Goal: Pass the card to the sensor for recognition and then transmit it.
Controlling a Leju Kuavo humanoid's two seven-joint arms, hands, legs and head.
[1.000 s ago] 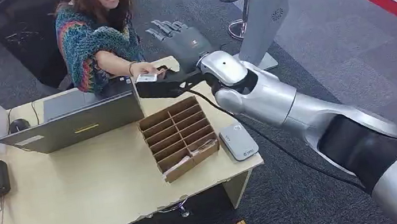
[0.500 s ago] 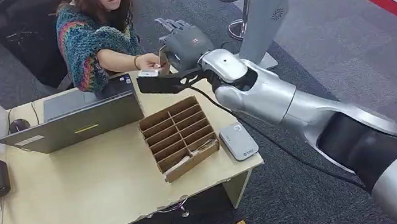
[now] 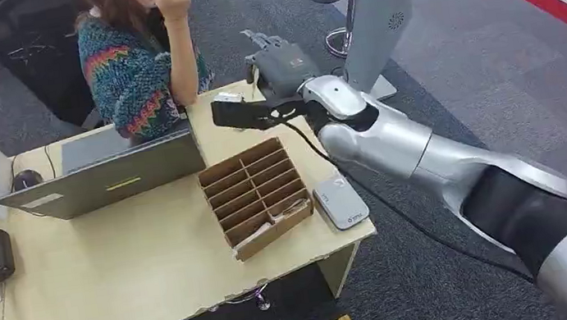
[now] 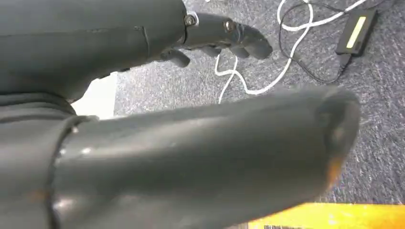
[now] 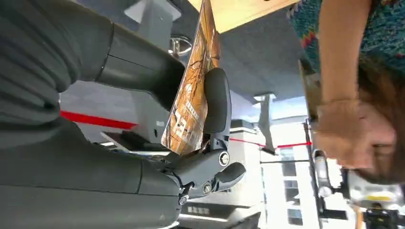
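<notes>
Right hand (image 3: 278,65): raised over the far edge of the pale wooden table (image 3: 113,273), pinching an orange printed card (image 5: 191,95) upright between thumb and fingers. Left hand (image 4: 143,95): hangs above grey carpet and white cables; open and empty. Beside the right hand: seated person in a multicoloured knitted sweater (image 3: 131,64). Below: brown cardboard divider box (image 3: 256,197), grey card sensor (image 3: 340,202) at the table's right edge, grey laptop (image 3: 108,171).
</notes>
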